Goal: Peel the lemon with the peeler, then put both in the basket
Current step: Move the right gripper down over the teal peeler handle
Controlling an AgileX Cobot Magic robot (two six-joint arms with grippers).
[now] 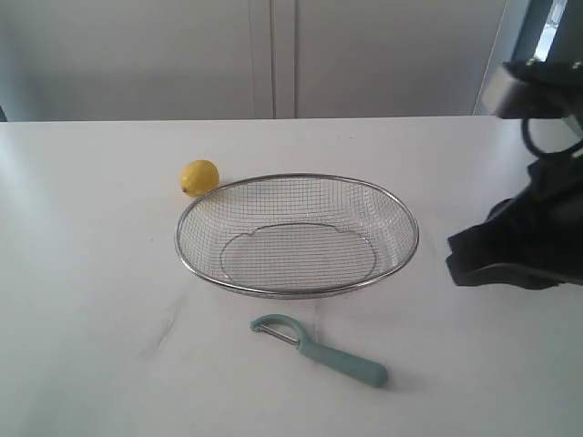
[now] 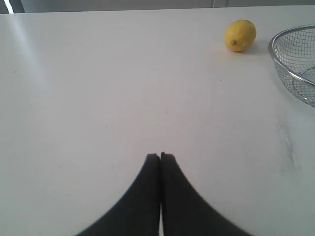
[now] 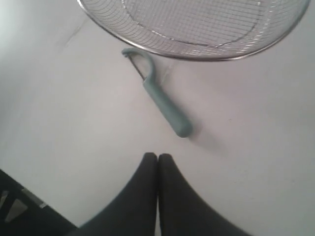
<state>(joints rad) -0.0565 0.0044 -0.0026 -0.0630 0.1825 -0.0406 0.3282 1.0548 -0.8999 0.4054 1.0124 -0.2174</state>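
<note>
The yellow lemon (image 1: 199, 177) (image 2: 240, 35) rests on the white table just behind the left end of the wire mesh basket (image 1: 187, 211) (image 2: 273, 58) (image 3: 206, 55). The basket is empty. The teal peeler (image 1: 321, 350) (image 3: 159, 96) lies flat in front of the basket, its hooked head toward the basket. My left gripper (image 2: 160, 156) is shut and empty, over bare table well short of the lemon. My right gripper (image 3: 157, 156) is shut and empty, a short way from the peeler's handle end. In the exterior view only the right arm (image 1: 524, 232) shows, at the right edge.
The white table (image 1: 91, 300) stretches wide around the objects. A pale wall with panel seams (image 1: 273, 55) stands behind the table's far edge. A dark part of the robot's base (image 3: 19, 206) shows in a corner of the right wrist view.
</note>
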